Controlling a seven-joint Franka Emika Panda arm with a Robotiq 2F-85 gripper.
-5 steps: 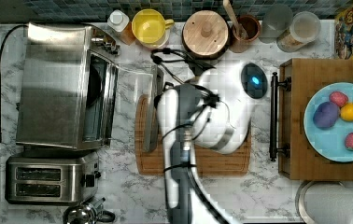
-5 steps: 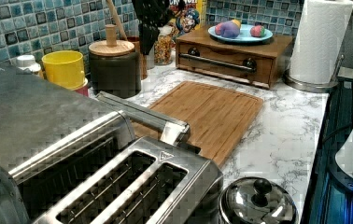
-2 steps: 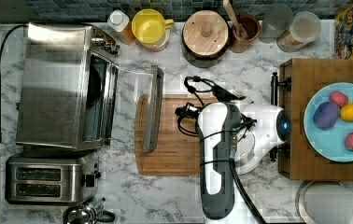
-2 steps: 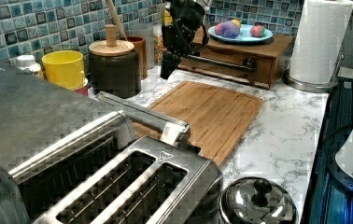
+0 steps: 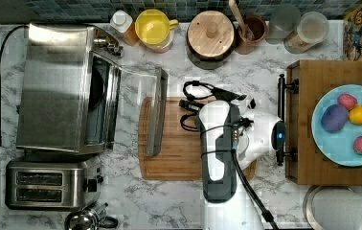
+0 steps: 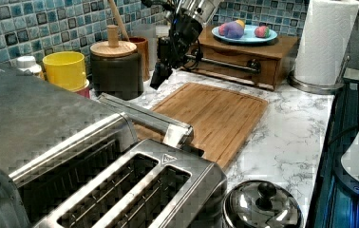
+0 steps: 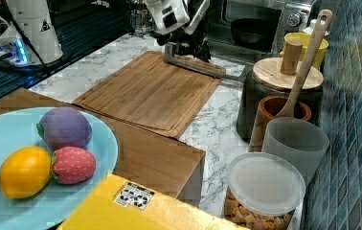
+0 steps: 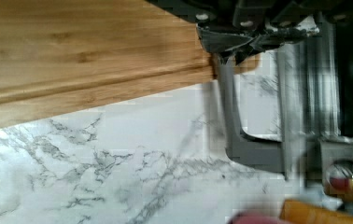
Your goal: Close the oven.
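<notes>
We find the gripper [image 6: 161, 76] has moved lower, now near the bar handle [image 5: 155, 111] of the large stainless-steel toaster oven [image 5: 59, 86]; door still folded down. Finger opening: we cannot tell. Holding nothing evident.

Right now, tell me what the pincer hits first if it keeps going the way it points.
Probably the oven door handle: the pincer angles down toward it over the cutting board, though depth is unclear.
</notes>
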